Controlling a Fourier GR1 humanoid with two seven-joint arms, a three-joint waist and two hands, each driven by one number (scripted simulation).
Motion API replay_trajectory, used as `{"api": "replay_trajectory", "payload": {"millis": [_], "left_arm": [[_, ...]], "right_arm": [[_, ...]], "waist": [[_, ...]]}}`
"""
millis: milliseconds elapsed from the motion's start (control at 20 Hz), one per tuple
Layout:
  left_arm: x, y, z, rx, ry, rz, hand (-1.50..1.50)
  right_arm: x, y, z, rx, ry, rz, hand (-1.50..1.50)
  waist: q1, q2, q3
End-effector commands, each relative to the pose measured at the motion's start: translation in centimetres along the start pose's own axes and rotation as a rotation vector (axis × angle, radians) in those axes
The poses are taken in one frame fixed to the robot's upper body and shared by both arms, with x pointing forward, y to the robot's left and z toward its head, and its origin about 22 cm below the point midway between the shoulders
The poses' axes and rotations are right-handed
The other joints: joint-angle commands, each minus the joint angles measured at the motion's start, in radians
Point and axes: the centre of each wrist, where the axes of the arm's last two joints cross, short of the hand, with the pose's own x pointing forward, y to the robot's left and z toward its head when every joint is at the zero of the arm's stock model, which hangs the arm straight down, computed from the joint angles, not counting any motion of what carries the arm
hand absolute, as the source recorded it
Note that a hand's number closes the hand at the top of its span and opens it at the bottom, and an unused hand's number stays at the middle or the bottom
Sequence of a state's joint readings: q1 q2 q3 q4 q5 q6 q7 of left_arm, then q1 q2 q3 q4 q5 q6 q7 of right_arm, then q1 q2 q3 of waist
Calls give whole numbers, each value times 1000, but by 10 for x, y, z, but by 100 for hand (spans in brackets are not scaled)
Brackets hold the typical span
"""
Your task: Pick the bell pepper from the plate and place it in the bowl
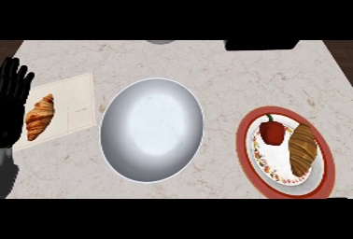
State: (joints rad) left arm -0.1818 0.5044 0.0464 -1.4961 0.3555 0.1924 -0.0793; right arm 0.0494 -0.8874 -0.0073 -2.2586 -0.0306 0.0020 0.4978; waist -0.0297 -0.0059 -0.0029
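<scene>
Currently the red bell pepper [273, 131] sits on the plate [257, 175] at the right side of the marble counter [228, 70], green stem pointing toward the far edge. The plate has a red outer rim and a white centre ringed with a floral band. A brown croissant [302, 149] lies on the same plate, just to the right of the pepper and touching or nearly touching it; contact cannot be confirmed from this angle.

The white bowl [151, 129] stands at the centre of the counter, well apart from the plate, nothing inside it.

To the left of the bowl a pale rectangular board [77, 105] lies on the counter, tilted slightly, carrying a second croissant [39, 116] near its left end.

Left hand [12, 100]: black, at the view's left edge, fingers straight and spread, pointing up, holding nothing. It overlaps the left end of the board. Its grey forearm enters at the lower left corner.

Right hand: not visible in the head view.

Two dark objects are cut off at the counter's far edge; too little shows to identify them.
</scene>
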Motion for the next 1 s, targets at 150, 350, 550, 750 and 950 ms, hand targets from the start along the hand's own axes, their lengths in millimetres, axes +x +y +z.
{"api": "replay_trajectory", "payload": {"millis": [150,350,550,750,950], "left_arm": [[2,-17,-12,-19,6,10,0],[-7,0,-1,-14,6,5,0],[-1,-9,-13,-6,-19,-2,0],[-1,-24,2,-18,-24,-3,0],[4,-19,5,-30,-3,18,0]], "right_arm": [[23,-40,-1,271,96,191,-150],[-2,-46,5,317,159,157,-150],[3,-21,5,303,173,162,-150],[-33,-13,-11,340,195,164,-150],[-24,6,1,350,206,163,-150]], "waist": [[13,5,1],[16,3,3],[25,6,3],[36,6,3],[30,4,3]]}}
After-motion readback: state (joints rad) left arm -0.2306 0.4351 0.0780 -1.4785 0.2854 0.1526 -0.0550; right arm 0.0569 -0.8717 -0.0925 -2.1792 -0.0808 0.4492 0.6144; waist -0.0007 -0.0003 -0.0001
